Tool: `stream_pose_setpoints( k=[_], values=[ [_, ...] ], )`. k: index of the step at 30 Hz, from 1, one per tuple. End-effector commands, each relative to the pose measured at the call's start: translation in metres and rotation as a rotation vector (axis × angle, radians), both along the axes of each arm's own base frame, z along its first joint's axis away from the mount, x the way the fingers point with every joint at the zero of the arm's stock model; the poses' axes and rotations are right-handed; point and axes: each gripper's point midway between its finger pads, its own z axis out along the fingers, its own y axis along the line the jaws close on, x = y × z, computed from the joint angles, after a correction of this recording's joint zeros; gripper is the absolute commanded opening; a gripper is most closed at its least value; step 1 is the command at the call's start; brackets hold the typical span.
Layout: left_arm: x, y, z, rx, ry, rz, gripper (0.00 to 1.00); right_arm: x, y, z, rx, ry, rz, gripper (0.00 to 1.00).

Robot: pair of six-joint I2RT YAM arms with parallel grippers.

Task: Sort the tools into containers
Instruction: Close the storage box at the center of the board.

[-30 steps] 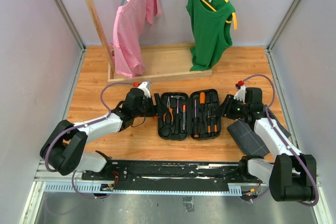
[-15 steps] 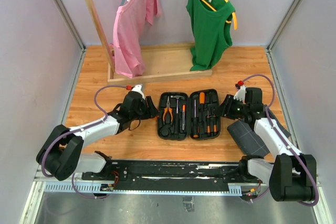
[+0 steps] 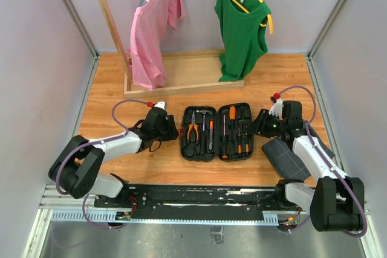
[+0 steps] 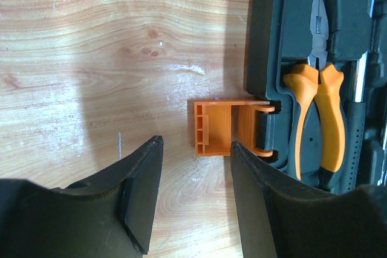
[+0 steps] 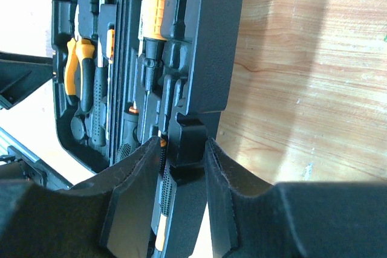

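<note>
The black tool case lies open and flat on the wooden table between my arms. Its slots hold the hammer, orange-handled pliers and screwdrivers. My left gripper sits just left of the case, open, with bare wood between its fingers. In the left wrist view the orange latch juts from the case edge just beyond the left gripper, with the pliers to the right. My right gripper is shut on the raised right edge of the case.
A dark grey flat tray lies under my right forearm. A wooden clothes rack stands at the back, with a pink shirt and a green top. Grey walls close in both sides.
My left gripper has drawn back a little from the case's left edge and its jaws have narrowed. The right arm and the case have not moved.
</note>
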Motion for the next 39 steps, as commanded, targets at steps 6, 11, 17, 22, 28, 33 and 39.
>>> stream_pose_setpoints(
  k=[6, 11, 17, 22, 28, 33, 39],
  values=[
    [0.016, -0.016, 0.011, -0.027, -0.028, -0.045, 0.53, 0.004, 0.008, 0.016, 0.043, -0.026, 0.031, 0.36],
    [0.017, -0.022, 0.012, -0.039, -0.023, -0.073, 0.54, 0.003, 0.012, 0.018, 0.063, -0.029, 0.047, 0.36],
    [0.010, -0.028, 0.004, -0.051, -0.002, -0.091, 0.54, 0.003, 0.015, 0.030, 0.077, -0.057, 0.075, 0.38],
    [0.006, -0.035, 0.000, -0.060, 0.008, -0.103, 0.54, 0.002, 0.018, 0.043, 0.087, -0.085, 0.096, 0.41],
    [0.007, -0.042, 0.001, -0.072, 0.009, -0.116, 0.54, 0.000, 0.019, 0.055, 0.068, -0.106, 0.112, 0.43],
    [0.007, -0.045, 0.000, -0.072, 0.011, -0.126, 0.53, -0.003, 0.029, 0.065, 0.076, -0.118, 0.143, 0.44],
    [0.007, -0.046, 0.000, -0.075, 0.012, -0.130, 0.53, -0.006, 0.043, 0.078, 0.078, -0.144, 0.173, 0.44]
  ],
)
